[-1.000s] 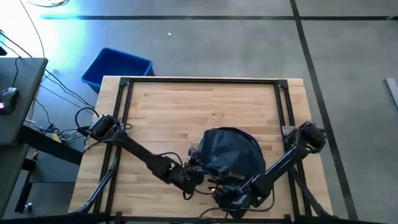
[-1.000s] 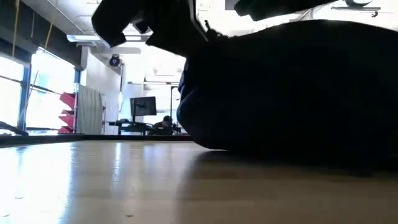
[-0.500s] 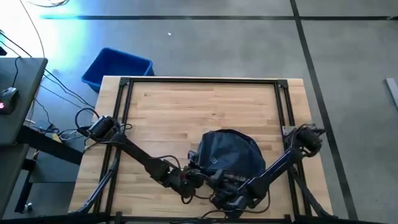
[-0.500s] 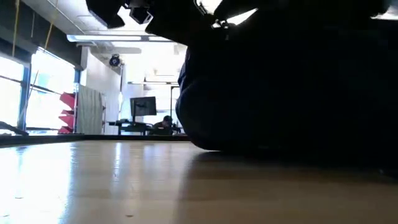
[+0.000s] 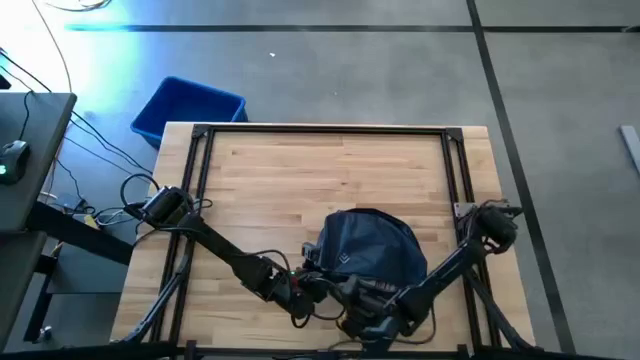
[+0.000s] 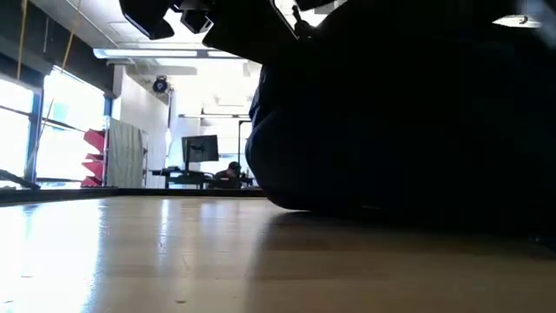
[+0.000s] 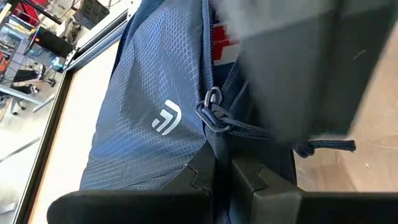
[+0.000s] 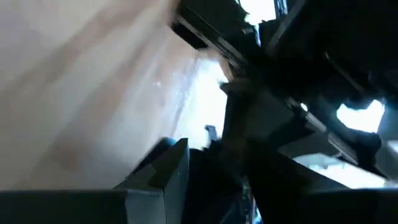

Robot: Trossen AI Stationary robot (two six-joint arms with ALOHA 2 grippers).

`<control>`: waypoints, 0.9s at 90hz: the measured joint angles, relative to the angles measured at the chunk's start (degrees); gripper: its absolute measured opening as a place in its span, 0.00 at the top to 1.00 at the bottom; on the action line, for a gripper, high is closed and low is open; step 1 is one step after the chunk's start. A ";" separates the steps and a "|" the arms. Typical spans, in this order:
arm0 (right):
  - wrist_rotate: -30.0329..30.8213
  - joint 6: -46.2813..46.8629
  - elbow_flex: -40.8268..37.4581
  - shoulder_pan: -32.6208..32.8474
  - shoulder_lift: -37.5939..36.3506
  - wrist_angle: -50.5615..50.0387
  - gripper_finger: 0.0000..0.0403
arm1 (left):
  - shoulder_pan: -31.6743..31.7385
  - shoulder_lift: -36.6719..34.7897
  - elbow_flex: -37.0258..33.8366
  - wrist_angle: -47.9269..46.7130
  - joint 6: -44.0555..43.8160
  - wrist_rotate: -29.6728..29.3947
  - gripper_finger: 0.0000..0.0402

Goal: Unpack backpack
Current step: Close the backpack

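2 dark grippers meet at the near edge of the soft navy backpack point(image 5: 368, 248), low on the wooden table point(image 5: 300, 180). The left gripper point(image 7: 222, 177) pinches its fabric; the right I cannot tell. Nothing is out yet.

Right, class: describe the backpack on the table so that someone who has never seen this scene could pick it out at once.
Start at the wooden table seen from above, then look to its near edge, right of the middle, where both arms meet. The backpack is the rounded, dark navy fabric bundle there, with a small pale logo patch. The blue bin is rigid, brighter, and on the floor past the table's far left corner.
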 joint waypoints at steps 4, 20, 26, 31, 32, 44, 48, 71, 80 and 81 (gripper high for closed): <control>0.12 0.35 0.00 -0.74 0.00 0.00 0.66 | 0.00 0.00 0.00 0.00 -0.02 0.26 1.00; -2.23 0.89 0.00 -2.67 -0.04 0.01 0.70 | 0.00 0.00 0.00 -0.52 -0.08 0.82 1.00; -1.34 1.00 0.00 -2.64 -0.04 0.28 0.77 | -0.07 0.00 0.00 -0.68 -0.07 0.82 1.00; 0.29 2.08 0.00 -2.43 -0.04 0.42 0.86 | -0.04 0.00 0.00 -0.69 -0.43 0.82 1.00; 0.66 2.56 0.00 -2.35 -0.04 0.42 0.88 | -0.04 0.00 0.00 -0.72 -0.69 0.82 1.00; 5.72 14.43 0.00 -1.79 -0.02 0.20 0.99 | -0.08 0.00 0.07 -2.19 -3.59 0.74 1.00; 7.03 18.49 0.00 -1.77 -0.37 -0.68 0.99 | -0.32 0.11 -0.36 -2.08 -4.04 0.71 1.00; 9.13 32.06 -0.02 -0.12 -4.07 -2.18 1.00 | -3.34 0.17 -7.01 -0.02 -5.65 -8.95 1.00; 8.30 39.05 -0.02 0.15 -4.95 -5.92 1.00 | -4.91 0.17 -7.52 -0.41 -3.65 -12.70 1.00; 8.19 39.83 -0.02 0.19 -4.98 -6.44 1.00 | -5.09 0.17 -7.52 -0.47 -3.46 -13.10 1.00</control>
